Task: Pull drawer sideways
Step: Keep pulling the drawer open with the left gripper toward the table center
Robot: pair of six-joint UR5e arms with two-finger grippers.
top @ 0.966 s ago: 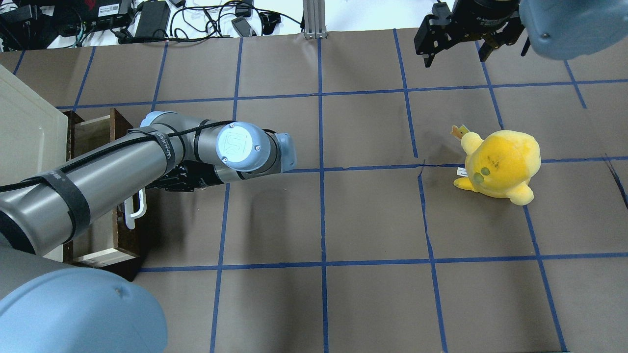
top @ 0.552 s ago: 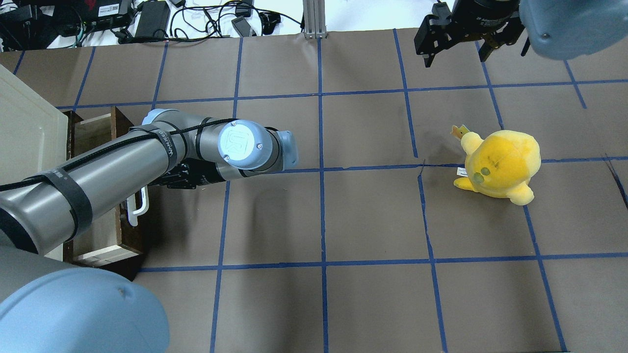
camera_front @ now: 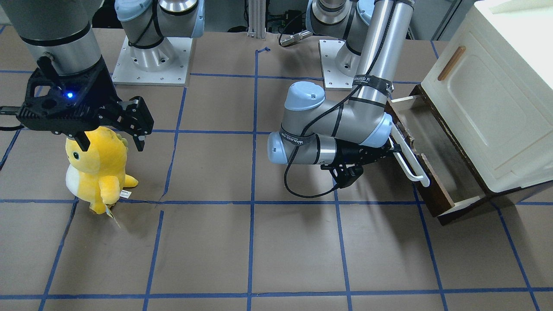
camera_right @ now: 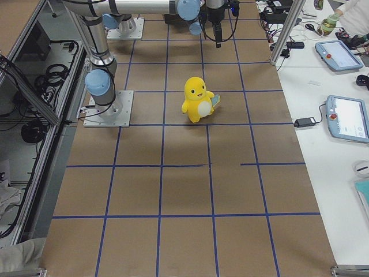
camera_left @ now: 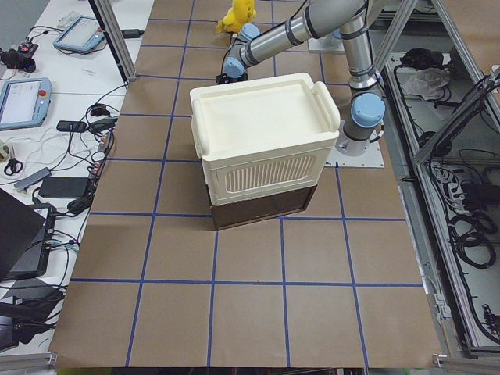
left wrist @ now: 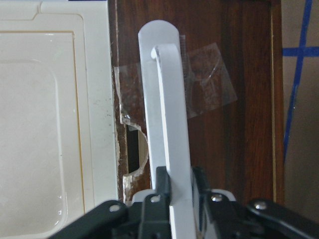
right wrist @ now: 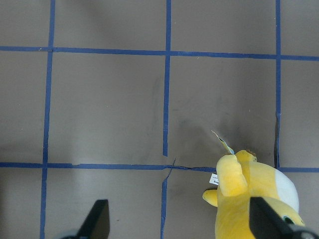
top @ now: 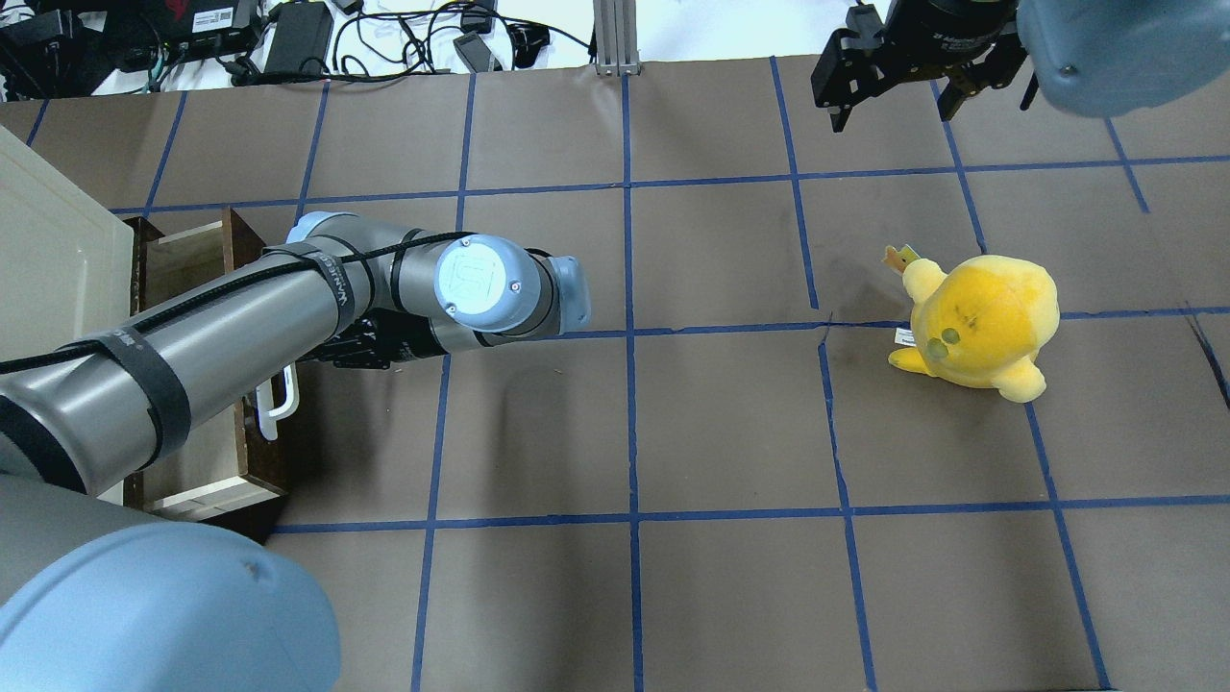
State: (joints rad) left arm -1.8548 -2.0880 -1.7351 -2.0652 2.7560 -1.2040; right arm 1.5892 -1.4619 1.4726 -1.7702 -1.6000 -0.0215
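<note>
Currently we are recording the left gripper [left wrist: 179, 188] pinching the white handle [left wrist: 167, 114], whose length is running along the drawer [camera_front: 436, 191] front at the front view's right, with the cabinet [camera_front: 488, 108] lying beyond.

Robotics lab, blue-taped grid table [top: 730, 423], teach pendants [camera_right: 347, 118], tangled cables [camera_left: 466, 226], aluminium frame posts [top: 615, 37]
</note>
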